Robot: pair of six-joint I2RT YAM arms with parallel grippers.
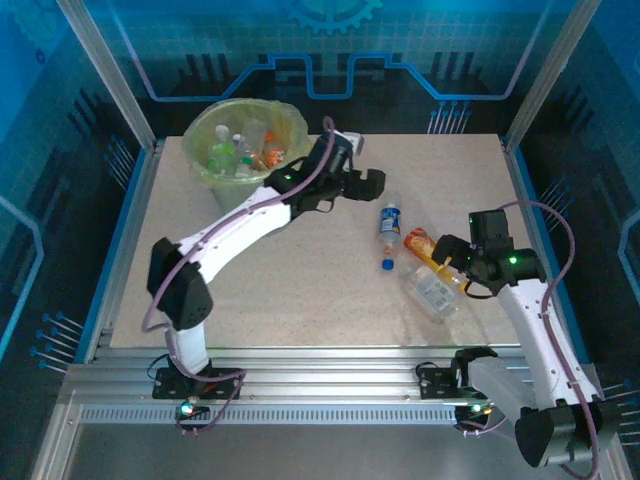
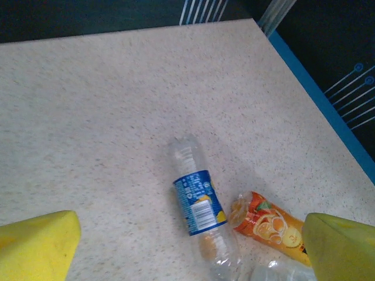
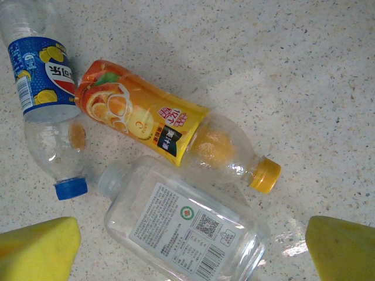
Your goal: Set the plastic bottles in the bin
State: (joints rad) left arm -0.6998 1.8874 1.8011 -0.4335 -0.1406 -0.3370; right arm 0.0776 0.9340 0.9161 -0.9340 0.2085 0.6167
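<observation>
The bin stood at the far left corner of the surface, several bottles inside. Three more lay on their sides toward the right edge: a blue-labelled bottle, an orange-labelled bottle just beside it, and a clear bottle (white label uppermost) nearest the near edge. The left claw hung spread and empty near the bin; the right claw, likewise spread, gripped nothing above the clear bottle.

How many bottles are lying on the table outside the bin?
3, clustered right of centre: a blue-label bottle, an orange-label bottle beside it, and a clear white-label bottle nearest the near edge. The left arm might hide another.
</observation>
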